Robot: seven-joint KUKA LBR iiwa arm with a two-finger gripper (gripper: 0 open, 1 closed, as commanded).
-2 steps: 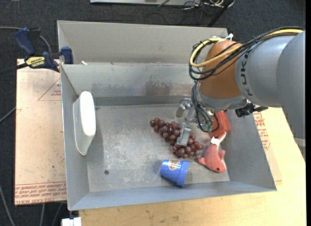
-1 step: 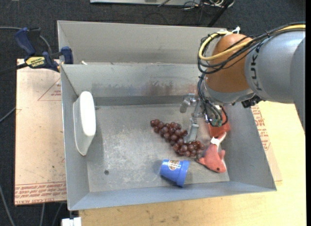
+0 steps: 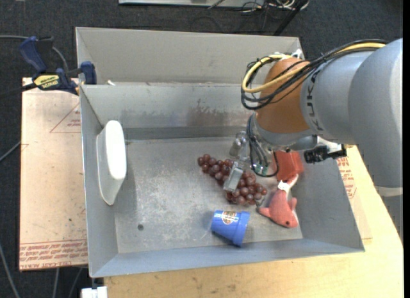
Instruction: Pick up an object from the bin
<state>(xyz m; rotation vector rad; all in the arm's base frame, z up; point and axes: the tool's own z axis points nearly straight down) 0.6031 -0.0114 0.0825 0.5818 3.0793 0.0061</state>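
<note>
Camera view: hand (image 3: pixel 234 176) is low in the bin (image 3: pixel 166 194), right of centre, tip touching a bunch of dark red grapes (image 3: pixel 216 166). Can't tell how far open it is or whether it has hold of anything; the arm (image 3: pixel 346 98) covers it from above. Grapes run from bin centre toward near right. Red fish toy (image 3: pixel 282 209) lies just right of the grapes, far end under the arm. Blue cup (image 3: pixel 229 225) on its side, near the near wall. White oval dish (image 3: pixel 113 159) leans on left wall, well apart.
</note>
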